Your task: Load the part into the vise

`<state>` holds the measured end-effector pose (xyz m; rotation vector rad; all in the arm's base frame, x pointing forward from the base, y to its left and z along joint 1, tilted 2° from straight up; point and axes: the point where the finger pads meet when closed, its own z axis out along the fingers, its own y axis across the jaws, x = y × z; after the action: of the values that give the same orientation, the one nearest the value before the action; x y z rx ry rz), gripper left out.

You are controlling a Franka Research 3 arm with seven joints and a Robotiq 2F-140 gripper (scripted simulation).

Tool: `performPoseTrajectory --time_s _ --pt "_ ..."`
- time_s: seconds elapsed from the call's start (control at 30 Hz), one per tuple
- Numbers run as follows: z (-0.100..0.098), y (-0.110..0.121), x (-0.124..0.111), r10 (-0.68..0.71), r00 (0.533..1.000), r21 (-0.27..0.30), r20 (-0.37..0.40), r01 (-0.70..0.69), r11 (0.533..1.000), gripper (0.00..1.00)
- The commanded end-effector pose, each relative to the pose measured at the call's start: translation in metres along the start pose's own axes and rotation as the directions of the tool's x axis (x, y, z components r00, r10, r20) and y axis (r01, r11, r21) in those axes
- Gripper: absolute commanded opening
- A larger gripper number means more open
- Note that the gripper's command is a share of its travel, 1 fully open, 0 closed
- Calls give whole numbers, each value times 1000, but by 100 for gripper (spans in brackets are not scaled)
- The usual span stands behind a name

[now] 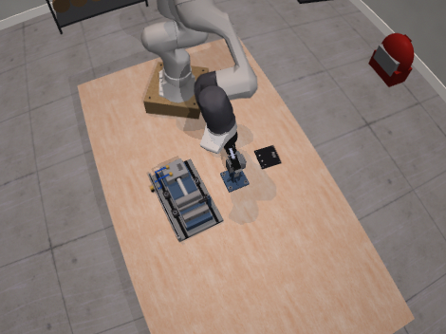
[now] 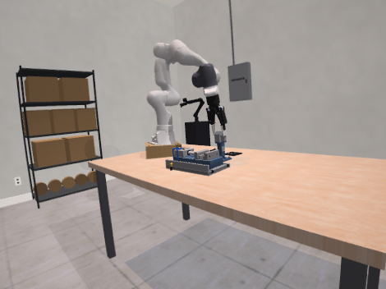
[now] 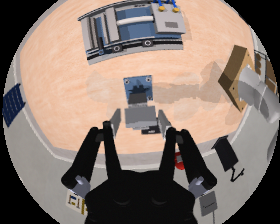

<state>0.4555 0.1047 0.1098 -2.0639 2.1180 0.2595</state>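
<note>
From the top, the arm (image 1: 239,83) (image 2: 161,76) reaches out over the table (image 1: 285,248) (image 2: 287,185) (image 3: 55,75), its gripper (image 1: 234,163) (image 2: 219,131) (image 3: 139,115) above the blue V-block (image 1: 230,185) (image 2: 221,148) (image 3: 131,85). The vise (image 1: 191,199) (image 2: 190,167) (image 3: 111,26) lies to one side of that stand, with a gap of table between them; the black plate (image 1: 274,159) (image 2: 232,153) (image 3: 147,131) lies on the other side, and the part is off it. The vise's jaws stand apart, with no part laid between them.

From the exterior, the fingers point down at the part (image 2: 221,134) (image 3: 141,117), a grey block at the top of the V-block, behind the vise. A shelf (image 2: 57,72) of boxes stands by the wall, and a grey cabinet (image 2: 240,81) hangs on the other wall.

From the wrist, the part sits between the two fingertips — a strip of background shows on one side of it, while on the other the pad is just beside it, and contact there is hard to tell. The gripper is partly open and grasps nothing — the V-block bears the part. Which way the milled slot faces cannot be made out.
</note>
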Motion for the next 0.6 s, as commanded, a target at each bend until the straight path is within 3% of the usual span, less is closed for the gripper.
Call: performPoseTrajectory --time_s 0.0,0.4,0.57 --pt "1 3 -3 -138 988 -7 71 139 990 51" --pt "2 2 2 -132 955 -7 267 139 990 51" --pt "2 2 3 -130 943 -7 305 139 990 51"
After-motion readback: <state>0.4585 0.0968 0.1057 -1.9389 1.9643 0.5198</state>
